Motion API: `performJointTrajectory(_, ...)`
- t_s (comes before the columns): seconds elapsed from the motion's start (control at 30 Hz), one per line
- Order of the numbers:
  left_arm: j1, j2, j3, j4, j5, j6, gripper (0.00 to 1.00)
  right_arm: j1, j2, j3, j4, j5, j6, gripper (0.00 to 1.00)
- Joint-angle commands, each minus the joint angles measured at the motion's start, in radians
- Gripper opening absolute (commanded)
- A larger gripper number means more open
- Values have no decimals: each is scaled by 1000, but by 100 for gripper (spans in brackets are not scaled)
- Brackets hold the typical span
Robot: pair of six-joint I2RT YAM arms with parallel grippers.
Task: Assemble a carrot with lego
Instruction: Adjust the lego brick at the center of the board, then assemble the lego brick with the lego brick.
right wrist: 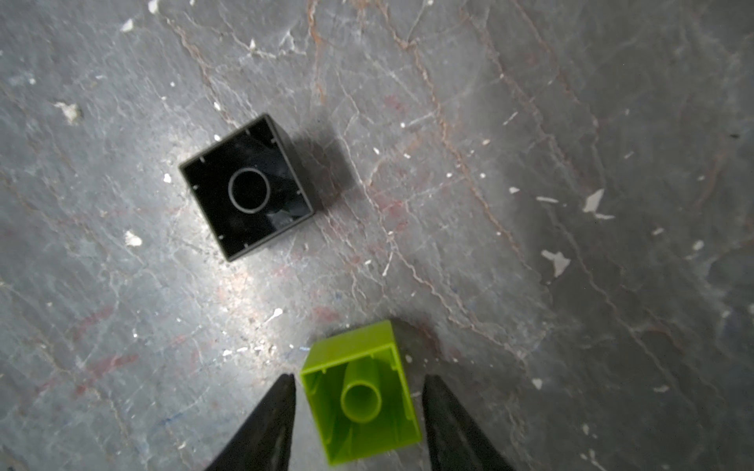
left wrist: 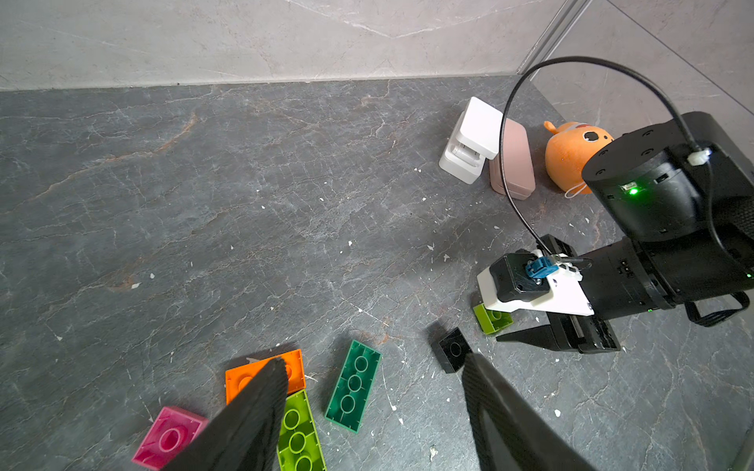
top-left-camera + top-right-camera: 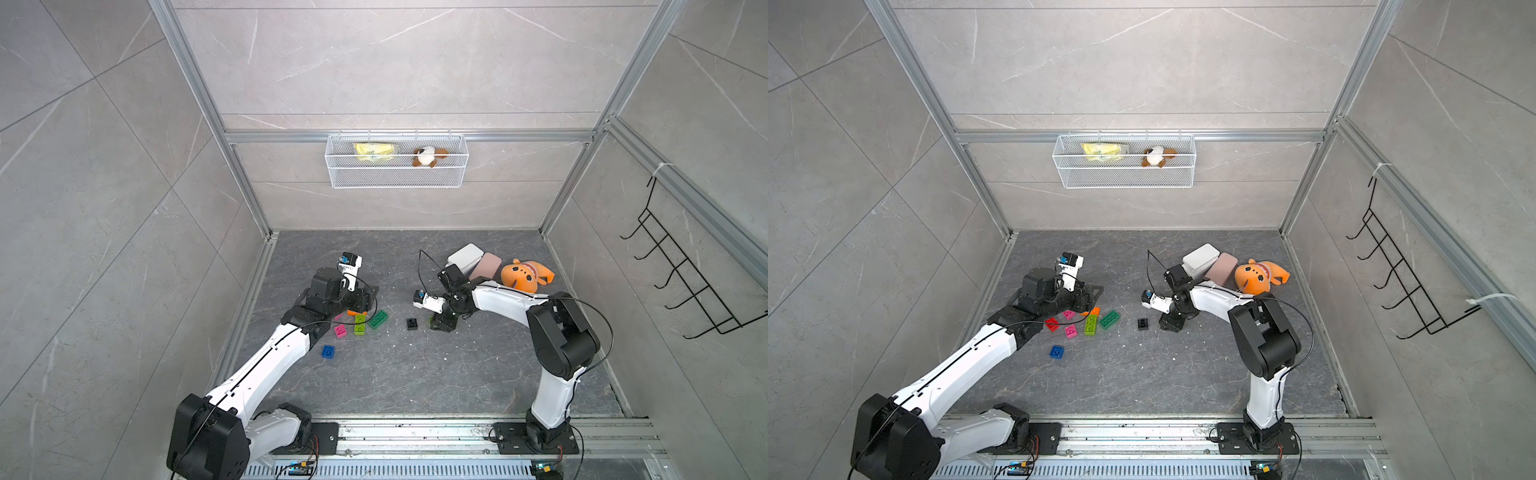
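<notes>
Grasping step: right fingers (image 1: 453, 424) spread astride the lime brick (image 1: 361, 391), black brick (image 1: 247, 185) just beyond them; left fingers (image 2: 249, 412) spread, empty. Next, probably: pinch squarely, lift, mate with black.

In both top views the right gripper (image 3: 436, 325) covers almost all of the lime square brick (image 1: 361, 393). In the left wrist view, a finger (image 2: 253, 407) of the left gripper (image 2: 373, 361) masks part of the orange brick (image 2: 297, 367). The picture's edge crops the long lime brick (image 2: 298, 438), and the right arm (image 2: 653, 195) screens part of the orange plush toy (image 2: 565, 157).
</notes>
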State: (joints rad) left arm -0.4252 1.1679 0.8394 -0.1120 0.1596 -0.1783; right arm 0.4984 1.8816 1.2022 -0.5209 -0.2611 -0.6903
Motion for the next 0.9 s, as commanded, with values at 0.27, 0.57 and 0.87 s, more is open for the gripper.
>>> performJointTrajectory(0.27, -1, -20, 4, -18, -8, 42, 72, 9, -10, 21, -15, -21, -20, 33)
performJointTrajectory(0.57, -1, -102, -92, -127, 162, 293, 77, 50, -164, 9, -45, -81, -78, 30)
performJointTrajectory(0.87, -1, -106, -141, -188, 156, 457, 81, 104, -63, 129, -126, -85, -154, 30)
